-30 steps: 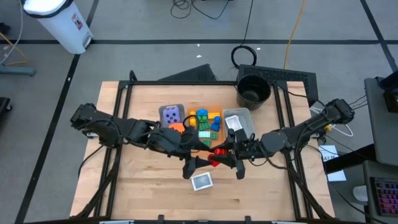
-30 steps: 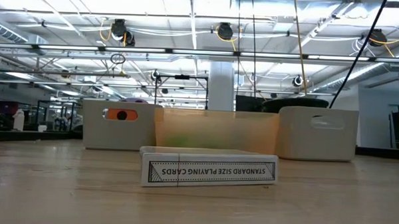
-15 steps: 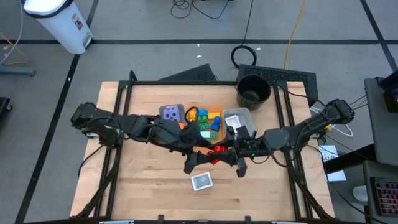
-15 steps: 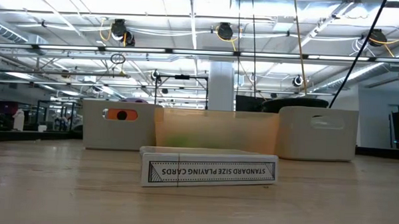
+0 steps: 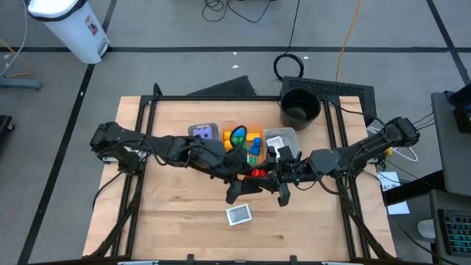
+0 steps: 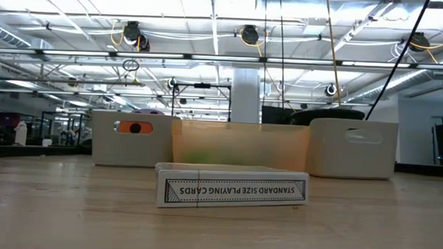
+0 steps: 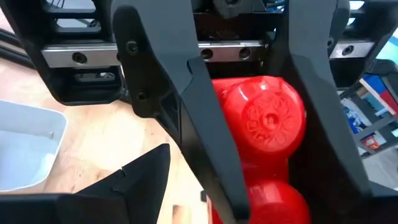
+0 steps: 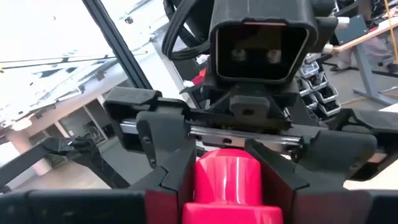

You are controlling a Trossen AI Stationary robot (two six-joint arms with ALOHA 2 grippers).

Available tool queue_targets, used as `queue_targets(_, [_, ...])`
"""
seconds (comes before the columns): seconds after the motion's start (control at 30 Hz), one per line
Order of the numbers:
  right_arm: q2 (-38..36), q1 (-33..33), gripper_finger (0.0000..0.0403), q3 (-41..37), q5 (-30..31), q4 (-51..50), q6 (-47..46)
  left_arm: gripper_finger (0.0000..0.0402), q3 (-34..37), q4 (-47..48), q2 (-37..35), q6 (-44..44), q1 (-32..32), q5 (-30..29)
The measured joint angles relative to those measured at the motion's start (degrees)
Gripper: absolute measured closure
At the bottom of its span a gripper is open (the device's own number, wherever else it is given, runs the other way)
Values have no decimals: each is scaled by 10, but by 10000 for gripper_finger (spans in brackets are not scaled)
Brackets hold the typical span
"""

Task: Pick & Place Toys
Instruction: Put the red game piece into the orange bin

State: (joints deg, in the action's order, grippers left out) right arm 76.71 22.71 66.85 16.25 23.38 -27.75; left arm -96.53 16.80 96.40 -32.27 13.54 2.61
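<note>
Place: an industrial robotics lab or open workshop hall.
Ceiling: exposed white steel trusses (image 6: pixel 224 59) with long strip lights and yellow coiled cables hanging.
Floor: grey carpet tiles (image 5: pixel 184 29) marked with black tape lines, loose black cables (image 5: pixel 243 9) at the far side.
Work station: light wooden table (image 5: pixel 176 221) in a black metal frame.
Surroundings: white plastic bin (image 5: pixel 70 26) far left, shelving and racks in the distance.

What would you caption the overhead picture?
Two robot arms meet mid-table over one red toy, trays of bricks behind them.
</note>
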Motion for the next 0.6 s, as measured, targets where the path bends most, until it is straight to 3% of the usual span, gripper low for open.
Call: queue_targets(0.6, [0, -18, 284, 0, -29, -18, -7, 117, 0, 47, -11, -10, -33, 64])
